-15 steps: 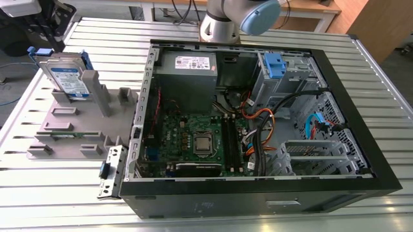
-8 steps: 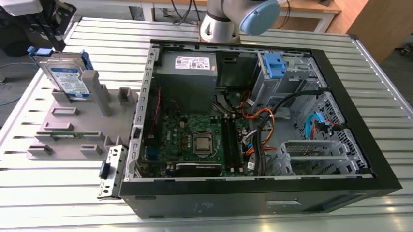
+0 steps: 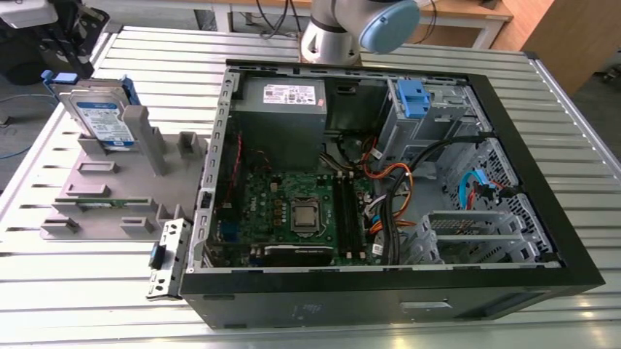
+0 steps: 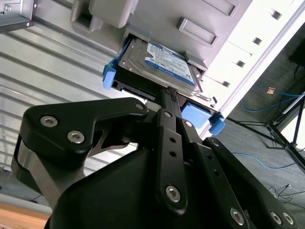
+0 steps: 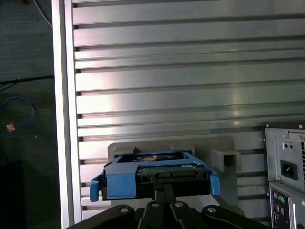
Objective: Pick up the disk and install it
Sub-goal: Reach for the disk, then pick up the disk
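Silver-grey disk (image 3: 101, 120), blue carrier frame (image 5: 119, 183), white-and-blue label (image 4: 169, 62), upright

The silver-grey metal hard drive in a blue plastic frame (image 3: 100, 118) has its lower part hidden inside the grey plastic stand (image 3: 109, 176); in the second wrist view the black gripper (image 4: 170, 93) covers one edge.

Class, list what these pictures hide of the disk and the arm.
Disk, lower part: exterior view, sunk in the grey holder.
Disk, middle of the edge facing the tool: first wrist view, covered by the tool.
Arm, upper part: exterior view, cut off by the top edge.
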